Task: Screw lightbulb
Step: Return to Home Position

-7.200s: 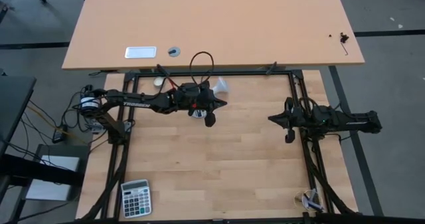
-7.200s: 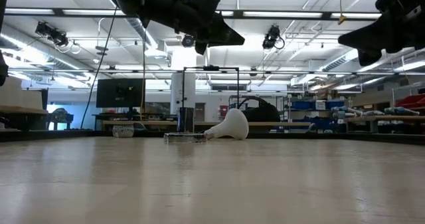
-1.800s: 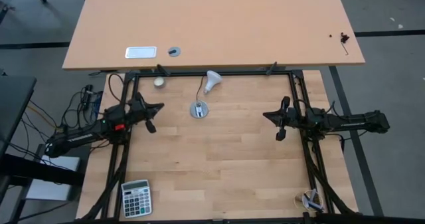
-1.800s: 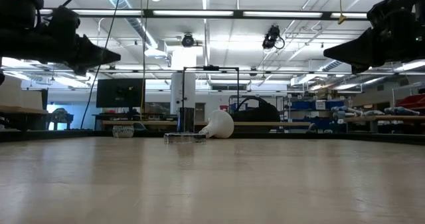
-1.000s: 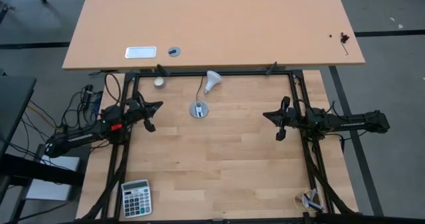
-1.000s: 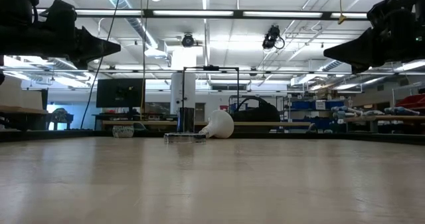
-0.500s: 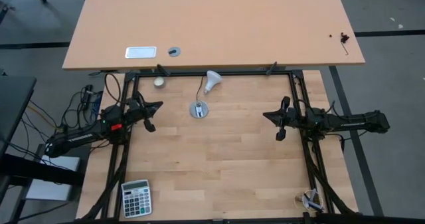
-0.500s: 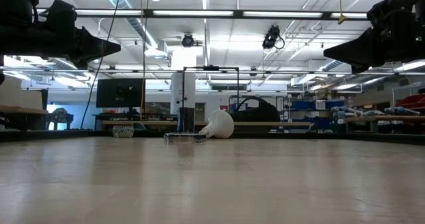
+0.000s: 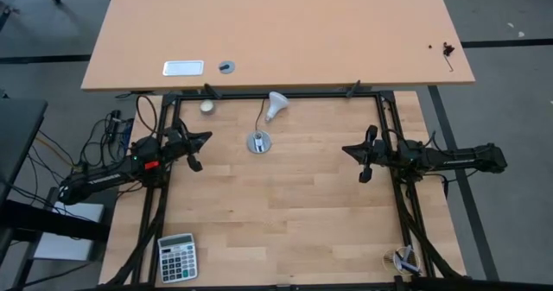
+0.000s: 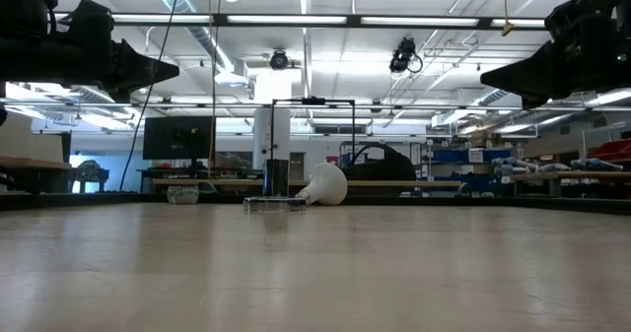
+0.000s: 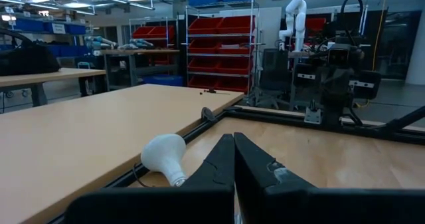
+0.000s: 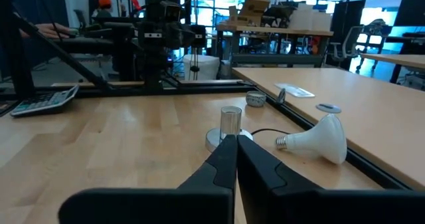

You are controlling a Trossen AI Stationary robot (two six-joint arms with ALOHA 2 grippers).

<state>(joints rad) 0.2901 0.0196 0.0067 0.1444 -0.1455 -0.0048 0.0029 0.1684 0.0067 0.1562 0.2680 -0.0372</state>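
1. Your left gripper (image 9: 206,138) hangs above the left side of the bench (image 9: 285,213). Its fingers are pressed together and it holds nothing.
2. Your right gripper (image 9: 347,149) hangs above the right side, facing the left one across the bench. Its fingers are likewise closed tight on nothing.
3. The lightbulb (image 9: 276,104) lies on its side on the bench, well apart from both grippers. It is ahead of each one, off toward the far frame rail, roughly midway between them.
4. In the left wrist view the lightbulb (image 11: 163,154) sits beyond the closed fingertips of the left gripper (image 11: 234,139), to one side. In the right wrist view the lightbulb (image 12: 322,139) shows past the right gripper (image 12: 236,139).
5. The lightbulb's dome faces the far rail, and its screw base points toward the socket disc (image 9: 257,142) without touching it.
6. The socket disc rests flat between the two grippers, somewhat nearer the left. A thin black cord (image 9: 261,118) runs from it toward the lightbulb.
7. A small cream bowl (image 9: 206,106) lies by the far rail, beyond the left gripper.
8. A calculator (image 9: 177,256) lies at the near left corner, well behind the left gripper.
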